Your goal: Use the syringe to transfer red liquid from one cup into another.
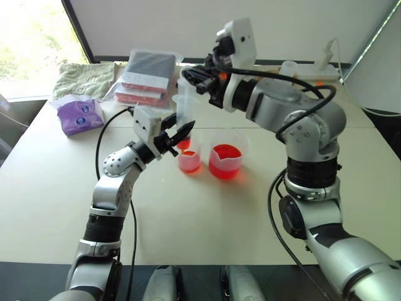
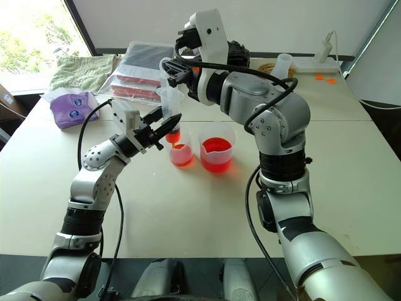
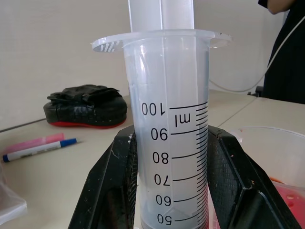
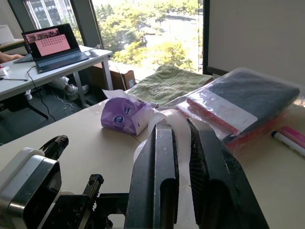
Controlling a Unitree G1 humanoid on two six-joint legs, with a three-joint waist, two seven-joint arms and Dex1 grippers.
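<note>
The syringe (image 1: 184, 108) stands upright over the smaller cup (image 1: 189, 160), its lower end red with liquid. My left gripper (image 1: 178, 134) is shut on the barrel; in the left wrist view its black fingers (image 3: 112, 186) press both sides of the graduated barrel (image 3: 167, 133). My right gripper (image 4: 183, 157) is above, shut on the white plunger (image 4: 177, 129). The larger spouted cup (image 1: 225, 161) stands just right of the smaller one, and both hold red liquid (image 1: 225, 152).
A purple tissue pack (image 1: 80, 115), a green towel (image 1: 86, 78) and a bagged stack of flat items (image 1: 148, 78) lie at the back left. A power strip (image 1: 316, 70) sits at the back right. A blue-capped marker (image 3: 38, 150) lies on the table.
</note>
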